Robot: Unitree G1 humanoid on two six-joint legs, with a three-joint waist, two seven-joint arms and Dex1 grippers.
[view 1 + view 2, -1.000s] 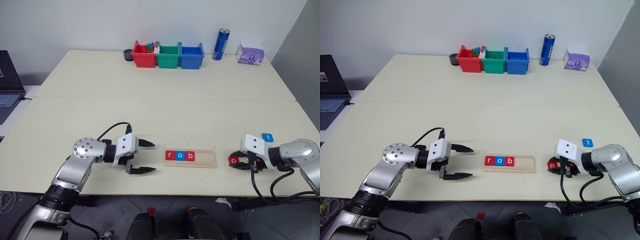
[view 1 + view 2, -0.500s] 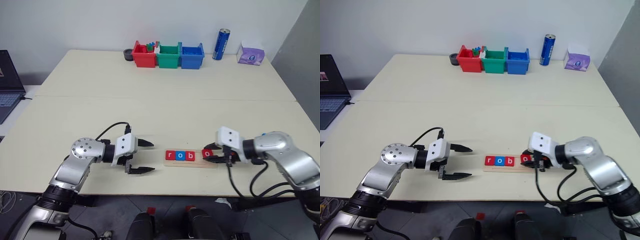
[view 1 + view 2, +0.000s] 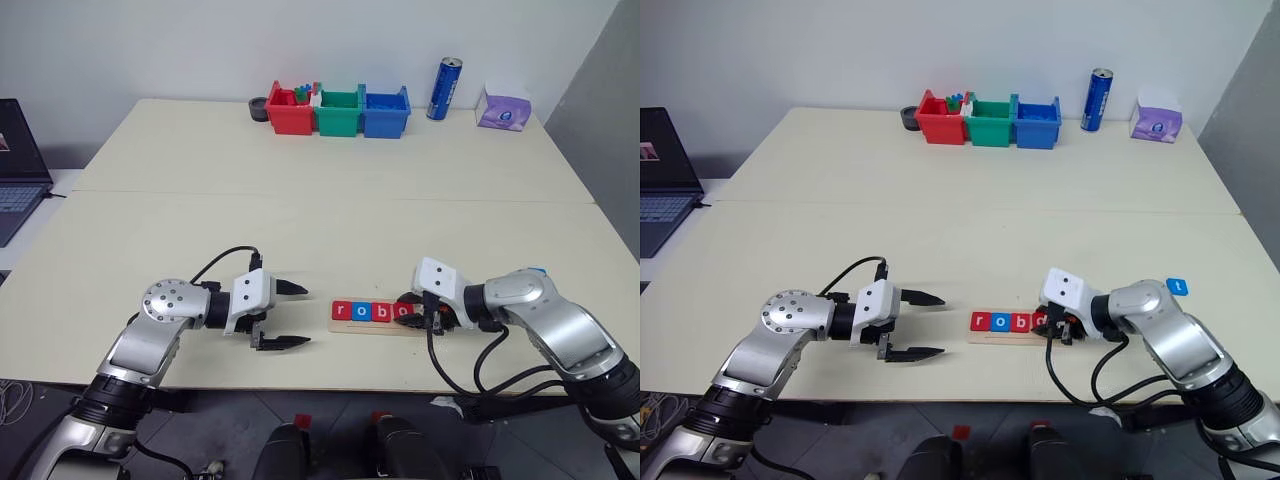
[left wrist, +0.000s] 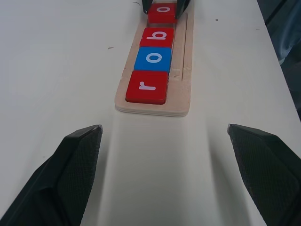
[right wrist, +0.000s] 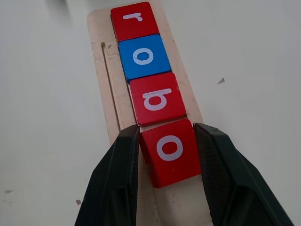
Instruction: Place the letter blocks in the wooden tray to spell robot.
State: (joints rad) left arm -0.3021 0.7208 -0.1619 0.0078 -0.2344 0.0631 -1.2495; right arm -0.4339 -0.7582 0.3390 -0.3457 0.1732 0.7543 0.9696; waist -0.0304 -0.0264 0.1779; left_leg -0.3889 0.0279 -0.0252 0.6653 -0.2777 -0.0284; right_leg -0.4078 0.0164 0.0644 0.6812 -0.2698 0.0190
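Note:
The wooden tray [image 3: 366, 325] lies near the table's front edge, and three letter blocks lie in a row in it: red r [image 5: 134, 20], blue o [image 5: 143, 56] and red b [image 5: 157, 98]. My right gripper [image 5: 167, 153] is shut on a fourth block, a red o [image 5: 170, 149], which sits slightly askew right behind the b, over the tray. A blue t block [image 3: 1177, 287] lies on the table behind that arm. My left gripper [image 3: 290, 315] stands open and empty to the left of the tray, pointing at its end.
Red [image 3: 287, 112], green [image 3: 337, 111] and blue [image 3: 384, 112] bins stand at the table's back, with a blue can [image 3: 441, 88] and a purple tissue pack [image 3: 501, 109] to their right. A laptop [image 3: 15, 165] sits at the left edge.
My right gripper has carried the red o block leftward from the table's right side to the tray, up against the b. The left arm has stayed still.

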